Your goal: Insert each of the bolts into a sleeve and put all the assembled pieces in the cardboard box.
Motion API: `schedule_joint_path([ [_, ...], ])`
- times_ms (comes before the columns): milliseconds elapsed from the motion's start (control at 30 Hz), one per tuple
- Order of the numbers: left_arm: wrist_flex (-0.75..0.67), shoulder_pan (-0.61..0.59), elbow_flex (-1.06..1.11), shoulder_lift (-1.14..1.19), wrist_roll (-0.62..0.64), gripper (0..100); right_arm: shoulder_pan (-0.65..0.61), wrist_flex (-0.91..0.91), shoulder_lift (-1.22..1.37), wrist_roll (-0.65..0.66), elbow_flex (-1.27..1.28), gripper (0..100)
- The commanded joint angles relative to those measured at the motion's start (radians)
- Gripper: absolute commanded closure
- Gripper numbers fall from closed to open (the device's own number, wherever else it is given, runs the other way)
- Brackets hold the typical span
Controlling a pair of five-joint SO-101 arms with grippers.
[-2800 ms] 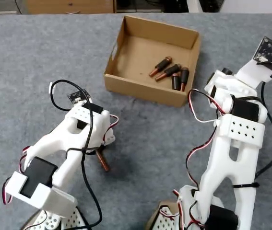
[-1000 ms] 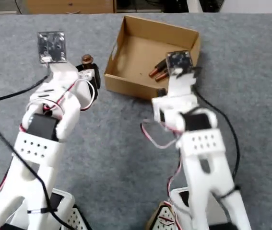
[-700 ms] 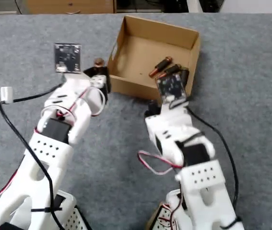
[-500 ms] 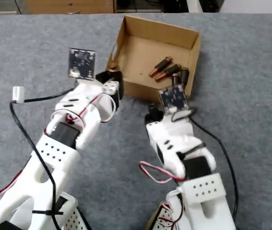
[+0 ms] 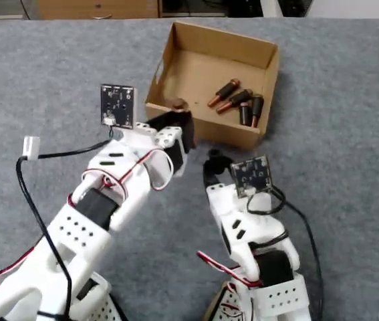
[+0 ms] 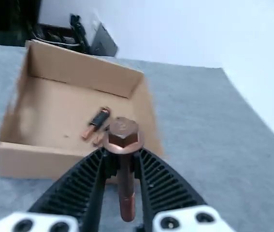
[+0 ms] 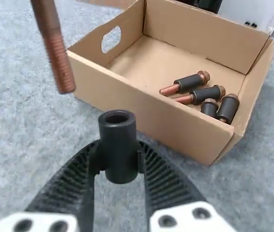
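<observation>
Gripping bolt (image 6: 122,134), left claw (image 6: 122,155); sleeve (image 7: 117,126), right claw (image 7: 118,151)

The high view looks down over the counter (image 5: 349,167) from well above, arm bases nearest; the left wrist view peers close along the left claw (image 6: 122,155), the right wrist view along the right claw (image 7: 118,147) — all three share the cardboard box (image 5: 226,136).

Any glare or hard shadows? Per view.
High view: even light, just soft shadows on the table. Left wrist view: bright white backdrop, slight sheen on the bolt head. Right wrist view: no glare, sleeve and cardboard box evenly lit.
</observation>
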Motion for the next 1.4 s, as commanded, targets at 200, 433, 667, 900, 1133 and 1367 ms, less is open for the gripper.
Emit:
schedule_joint_path([
  [200, -0.052, 0.071, -0.025, -0.044, 0.014, 98, -0.025, -0.009, -0.122, 0.002, 0.036, 99.8],
  [433, -0.052, 0.068, -0.002, -0.044, 0.014, 98, -0.094, -0.017, -0.125, 0.002, -0.028, 99.8],
  [667, -0.046, 0.064, 0.000, -0.044, 0.009, 98, -0.093, -0.006, -0.125, 0.002, -0.056, 99.8],
  [900, -0.035, 0.032, 0.000, -0.051, 0.012, 98, -0.094, -0.008, -0.125, 0.003, -0.091, 99.8],
  [1133, 0.028, 0.038, 0.000, -0.053, 0.014, 98, -0.094, -0.008, -0.125, 0.003, -0.093, 99.8],
  [1367, 0.032, 0.051, 0.028, -0.053, 0.014, 98, -0.096, 0.012, -0.125, 0.008, -0.119, 99.8],
])
